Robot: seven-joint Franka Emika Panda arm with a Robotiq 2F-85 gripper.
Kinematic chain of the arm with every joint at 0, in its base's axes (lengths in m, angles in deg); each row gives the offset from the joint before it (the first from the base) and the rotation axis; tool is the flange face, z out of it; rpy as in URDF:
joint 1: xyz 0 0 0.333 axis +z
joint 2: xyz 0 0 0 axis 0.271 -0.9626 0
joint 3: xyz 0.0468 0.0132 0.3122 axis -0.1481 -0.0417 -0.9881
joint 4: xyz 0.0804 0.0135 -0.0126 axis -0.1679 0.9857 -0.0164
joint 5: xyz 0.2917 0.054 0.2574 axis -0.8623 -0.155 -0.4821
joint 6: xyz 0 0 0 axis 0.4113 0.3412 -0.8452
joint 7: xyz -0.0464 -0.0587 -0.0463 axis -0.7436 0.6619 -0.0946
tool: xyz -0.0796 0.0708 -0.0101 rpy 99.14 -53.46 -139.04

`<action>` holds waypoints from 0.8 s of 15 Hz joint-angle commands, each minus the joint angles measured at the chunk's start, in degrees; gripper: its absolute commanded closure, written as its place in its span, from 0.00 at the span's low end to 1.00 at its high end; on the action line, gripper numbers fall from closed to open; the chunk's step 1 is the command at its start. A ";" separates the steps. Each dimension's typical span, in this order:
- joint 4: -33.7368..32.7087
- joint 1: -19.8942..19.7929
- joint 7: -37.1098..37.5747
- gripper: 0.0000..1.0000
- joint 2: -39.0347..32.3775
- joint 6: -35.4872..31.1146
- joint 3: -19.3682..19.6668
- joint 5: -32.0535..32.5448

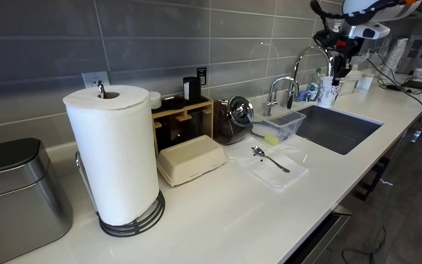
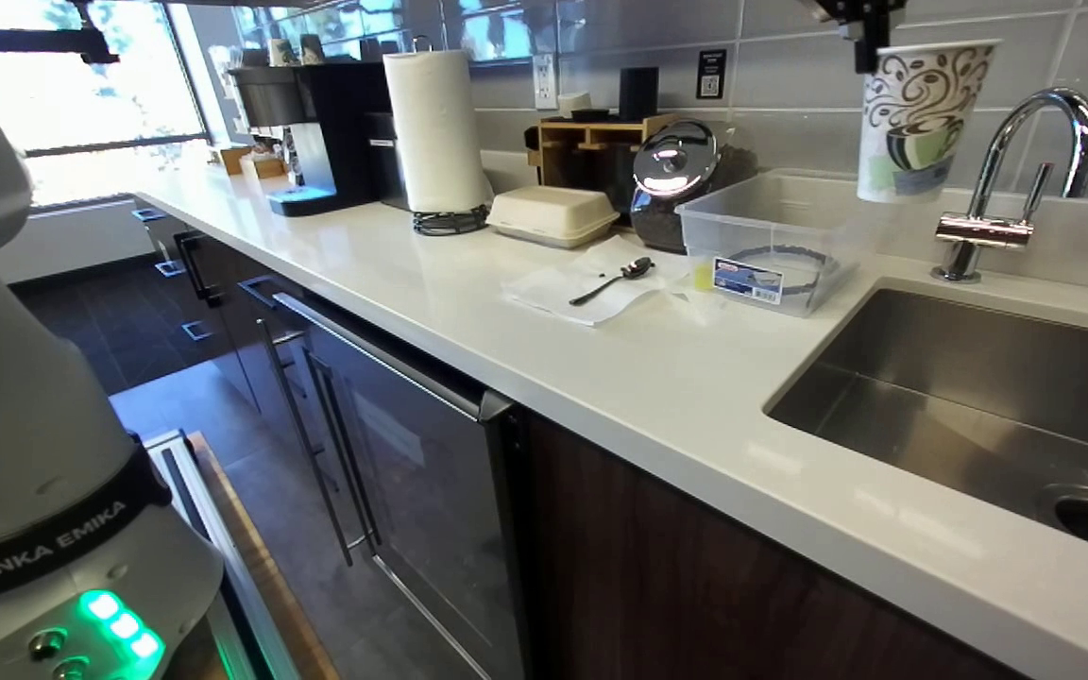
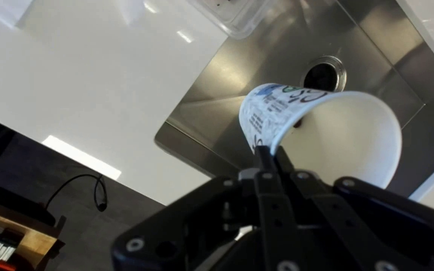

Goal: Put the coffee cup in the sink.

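The gripper is clamped on the rim of the coffee cup, pinching its patterned side from outside and inside. The cup hangs mouth up, leaning slightly, above the level of the counter; in the wrist view the basin of the sink and its drain show beneath it. The sink is cut into the counter between the front edge and the back edge, which runs along the tiled wall. A chrome faucet stands at the back edge behind the sink. Just beside the sink, toward the back edge, sits a clear plastic bin. Next to that bin a white napkin lies between the two edges, with a spoon and dark specks on it. Nearer the back edge are a glass jar and, just beside it, a closed takeout box, with a wooden organizer behind the box. Farther from the sink, a paper towel roll stands upright on its wire stand, near a steel bin. In an exterior view a coffee machine stands toward the counter's end by the window.
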 commanded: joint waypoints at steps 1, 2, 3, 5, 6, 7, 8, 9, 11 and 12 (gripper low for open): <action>-9.20 -0.31 3.36 0.99 -10.50 -2.82 2.68 -3.08; -10.89 -0.57 4.07 0.99 -13.01 -4.52 3.44 -3.95; -12.55 -0.80 4.29 0.99 -15.11 -5.25 4.02 -4.85; -15.61 -1.82 3.68 0.99 -19.31 -6.47 4.80 -7.35; -16.98 -2.45 3.09 0.99 -21.16 -6.81 4.93 -8.68; -18.29 -3.09 2.80 0.99 -22.86 -7.04 4.95 -10.01; -19.69 -3.63 3.08 0.99 -24.70 -7.10 5.09 -10.85; -21.06 -4.25 2.92 0.99 -26.51 -7.19 5.07 -11.67; -23.81 -5.30 3.74 0.99 -29.90 -6.33 5.28 -12.81; -19.54 -3.99 2.37 0.99 -25.74 -6.43 5.57 -11.07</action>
